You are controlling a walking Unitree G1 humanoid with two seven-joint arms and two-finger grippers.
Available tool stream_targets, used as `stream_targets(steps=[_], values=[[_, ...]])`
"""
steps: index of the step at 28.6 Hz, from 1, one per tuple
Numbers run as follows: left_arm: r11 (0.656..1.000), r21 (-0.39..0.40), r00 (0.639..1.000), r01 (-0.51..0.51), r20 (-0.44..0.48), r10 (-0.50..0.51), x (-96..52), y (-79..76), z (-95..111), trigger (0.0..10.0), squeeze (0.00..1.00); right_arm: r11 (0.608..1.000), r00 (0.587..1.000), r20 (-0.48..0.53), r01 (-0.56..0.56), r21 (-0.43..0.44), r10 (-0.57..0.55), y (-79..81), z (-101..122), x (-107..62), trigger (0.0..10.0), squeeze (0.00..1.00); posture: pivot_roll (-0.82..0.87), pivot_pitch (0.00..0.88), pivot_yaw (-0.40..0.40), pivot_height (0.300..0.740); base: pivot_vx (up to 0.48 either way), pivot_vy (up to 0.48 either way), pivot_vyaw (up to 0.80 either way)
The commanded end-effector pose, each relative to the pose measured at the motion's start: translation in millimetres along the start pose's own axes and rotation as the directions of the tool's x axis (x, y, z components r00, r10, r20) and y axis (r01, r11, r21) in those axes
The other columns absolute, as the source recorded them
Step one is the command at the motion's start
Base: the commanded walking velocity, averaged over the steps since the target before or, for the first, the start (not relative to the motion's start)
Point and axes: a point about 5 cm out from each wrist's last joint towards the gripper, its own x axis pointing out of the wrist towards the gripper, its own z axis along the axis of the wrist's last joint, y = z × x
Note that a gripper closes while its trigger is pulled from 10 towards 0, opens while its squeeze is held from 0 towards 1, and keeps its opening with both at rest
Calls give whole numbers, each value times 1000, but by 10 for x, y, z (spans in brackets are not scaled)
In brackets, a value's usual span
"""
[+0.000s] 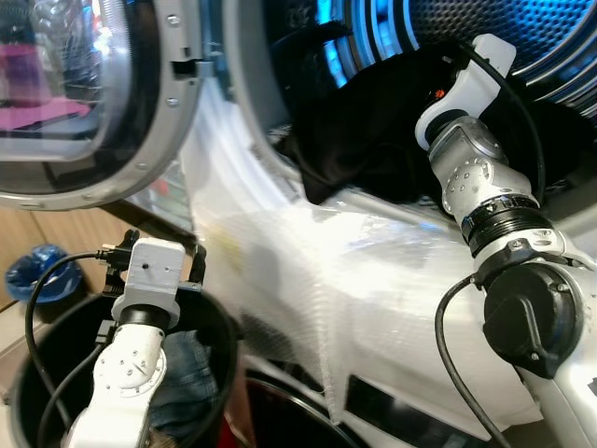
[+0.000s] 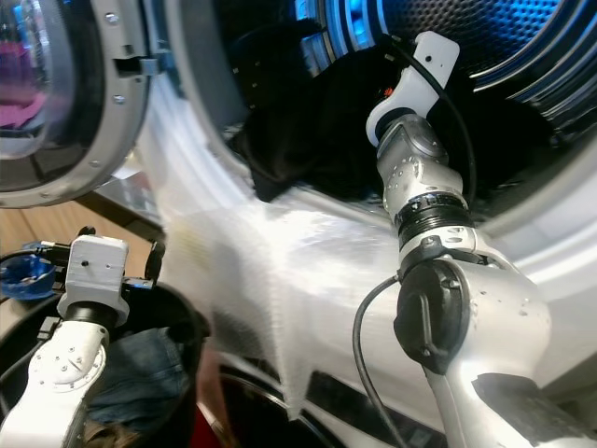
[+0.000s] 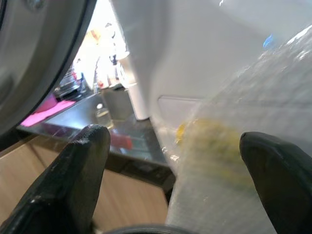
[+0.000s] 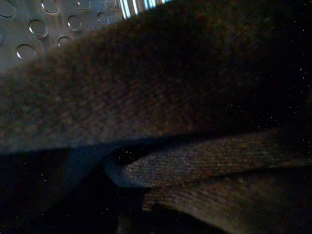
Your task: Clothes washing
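A black garment (image 1: 364, 140) lies heaped in the mouth of the washing machine's blue-lit drum (image 1: 532, 37), one fold hanging over the lip. My right arm's wrist (image 1: 464, 89) reaches into the drum, and its fingers are buried in the dark cloth. The right wrist view has dark knit fabric (image 4: 170, 97) pressed close, with perforated drum wall (image 4: 48, 19) behind it. My left gripper (image 3: 170, 141) is open and holds nothing. It hovers over the rim of a black basket (image 1: 222, 322) with blue jeans (image 1: 187, 373) inside.
The round glass door (image 1: 84, 103) stands swung open at the upper left. Clear plastic film (image 1: 373, 271) covers the machine's white front. A small bin with a blue liner stands on the pale floor left of the basket.
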Motion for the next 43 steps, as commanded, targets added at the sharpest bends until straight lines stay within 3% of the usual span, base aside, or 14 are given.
stream_targets(steps=[1, 6, 9, 12, 16, 17, 20, 24, 31, 32, 34, 35, 36, 43], values=[[999, 28, 999, -28, 17, 28, 3, 81, 35, 10000, 0, 999, 998, -54, 33, 9, -33, -89, -130, -21, 10000, 0, 155, 58, -91, 740, 304, 0, 0], [1000, 15, 1000, -17, 20, 17, -6, 57, 38, 10000, 0, 1000, 998, -59, 29, 3, -29, -80, -142, -20, 10000, 0, 158, 58, -92, 740, 0, 0, 0], [1000, 8, 1000, -1, 22, 1, -15, 30, 43, 10000, 0, 991, 992, -17, -129, -22, 129, 149, 6, 13, 10000, 0, 164, 61, -92, 740, 0, 0, 0], [1000, 6, 1000, 5, 27, -5, -20, 12, 57, 10000, 0, 980, 983, 21, -181, -78, 183, 265, 190, 26, 10000, 0, 168, 62, -95, 740, 0, 0, 0], [1000, 7, 1000, 11, 26, -11, -31, -6, 57, 10000, 0, 997, 992, 108, -61, -50, 66, 183, 476, 20, 10000, 0, 174, 63, -102, 740, 0, 0, 0], [1000, 3, 1000, 6, 28, -6, -33, -6, 58, 10000, 0, 998, 983, 171, 58, 26, -61, 53, 649, -6, 10000, 0, 173, 63, -105, 740, 0, 0, 0], [1000, -2, 999, -5, 32, 5, -35, -9, 63, 10000, 0, 961, 933, 248, 226, 159, -260, -191, 907, -88, 10000, 0, 174, 59, -107, 740, 0, 0, 0], [1000, -7, 999, -13, 38, 13, -25, -12, 74, 10000, 0, 940, 896, 287, 320, 116, -340, -300, 976, -133, 10000, 0, 168, 51, -108, 740, 0, 0, 0], [1000, -6, 999, -11, 36, 11, -17, -23, 71, 10000, 0, 917, 874, 277, 376, 135, -399, -381, 937, -150, 10000, 0, 167, 49, -108, 740, 0, 0, 0], [1000, -11, 999, 9, 34, -9, -15, -51, 71, 10000, 0, 936, 919, 177, 348, 55, -352, -364, 580, -89, 10000, 0, 160, 56, -101, 740, 0, 0, 0], [1000, -12, 999, 15, 34, -14, -14, -59, 71, 10000, 0, 941, 929, 146, 338, 33, -339, -359, 476, -77, 10000, 0, 160, 56, -101, 740, 0, 0, 0], [999, -14, 999, 38, 28, -37, -13, -85, 63, 10000, 0, 973, 976, 59, 215, -83, -210, -192, 231, -23, 10000, 0, 155, 59, -96, 740, 0, 0, 0], [998, -18, 998, 52, 25, -52, -13, -102, 59, 10000, 0, 977, 991, 3, 130, -168, -131, -82, 93, -2, 10000, 0, 155, 59, -96, 740, 0, 0, 0], [997, -24, 997, 74, 13, -73, -15, -145, 48, 10000, 0, 981, 991, -7, 130, -142, -132, -47, 56, 3, 10000, 0, 151, 64, -96, 740, 0, 0, 0]])
